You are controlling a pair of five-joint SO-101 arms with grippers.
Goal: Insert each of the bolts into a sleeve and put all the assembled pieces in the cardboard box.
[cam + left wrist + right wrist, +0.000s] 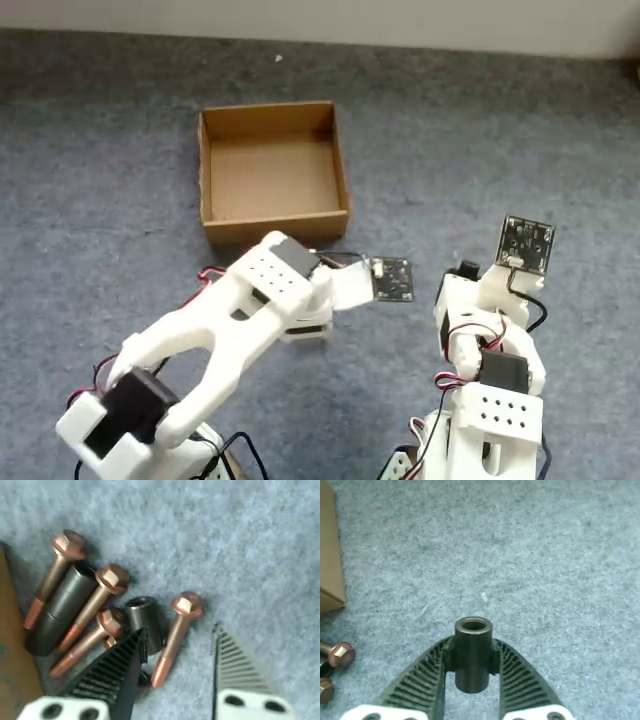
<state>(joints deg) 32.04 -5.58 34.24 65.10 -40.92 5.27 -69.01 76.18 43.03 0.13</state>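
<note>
Left claw: I see my left claw spread wide with nothing gripped; it hangs low over the pile of bolts; one finger overlaps the edge of the short sleeve; the other finger stands over bare bench

Right claw: my right claw is pinched tight on the held sleeve; that dark sleeve sits between the ribbed pads with its open bore facing the camera; grey bench lies behind it

Bolts: I count four copper bolts lying flat on the bench; three lie slanted side by side; the fourth bolt lies in the gap between the left claw's fingers; two bolt heads also show at the edge of the right wrist view

Long sleeve: the long sleeve is dark and lies flat between two of the bolts, touching both

Short sleeve: the short sleeve is dark; it lies between the third bolt and the fourth bolt, close against each

Cardboard box: the cardboard box sits open-topped at the far centre of the bench; the pile lies just beside its brown wall; its corner shows beyond the right claw

Arms: my left arm stretches from near left to the box's near right corner; my right arm stands near right, apart from the box

Bench: the bench is grey and fuzzy
</note>
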